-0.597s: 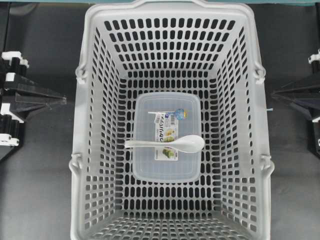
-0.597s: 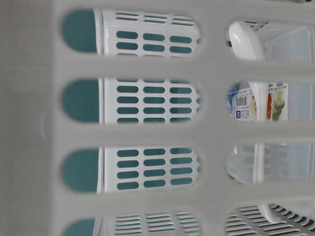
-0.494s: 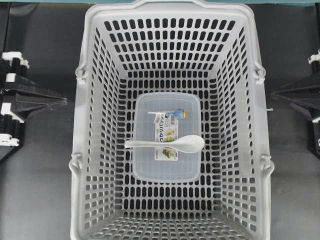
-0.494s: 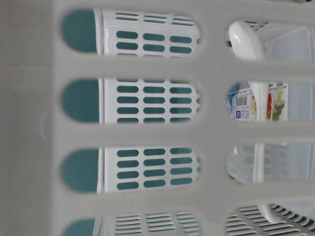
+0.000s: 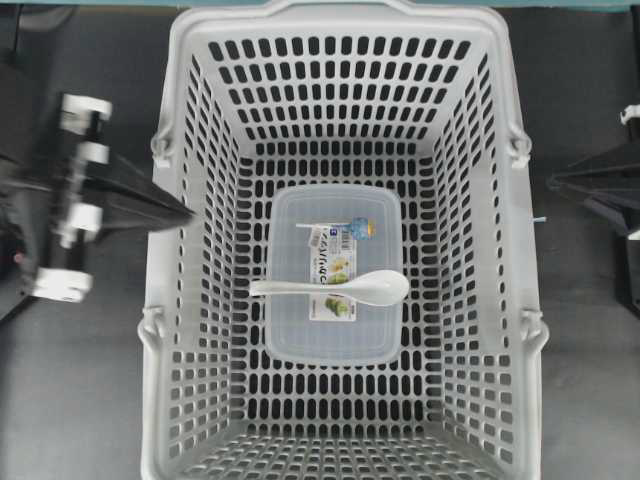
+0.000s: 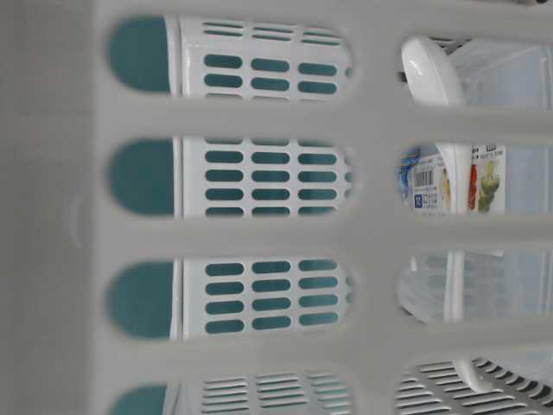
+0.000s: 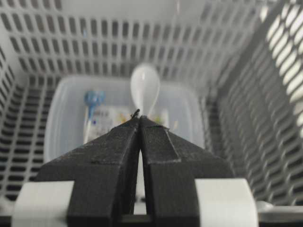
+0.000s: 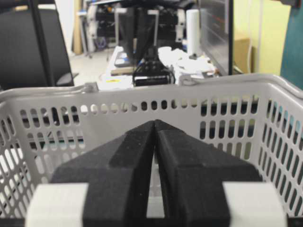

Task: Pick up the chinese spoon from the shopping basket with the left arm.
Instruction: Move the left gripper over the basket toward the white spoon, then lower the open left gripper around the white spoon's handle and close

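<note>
Closed and empty, my left gripper (image 5: 185,213) has its two black fingers pressed together into one point, which sits just over the shopping basket's (image 5: 345,20) rim at nine o'clock in the overhead view. Through the left wrist camera, that same gripper (image 7: 139,119) looks down into the basket, its tip lined up with the spoon below and not touching it.

Inside the basket, the chinese spoon (image 5: 345,288) lies flat across the lid of a clear food box (image 5: 332,340). Its oval bowl points to three o'clock and its narrow handle runs to nine o'clock, the end reaching just past the box's edge. Seen from the wrist, the spoon (image 7: 145,87) shows its glossy white bowl at twelve o'clock. Through the slots of the basket wall, the table-level camera catches the spoon (image 6: 432,73) and the box's printed label.

The box rests on the slotted floor near the basket's middle.

My right gripper (image 5: 552,183) waits outside the basket at three o'clock, fingers closed together, holding nothing.
</note>
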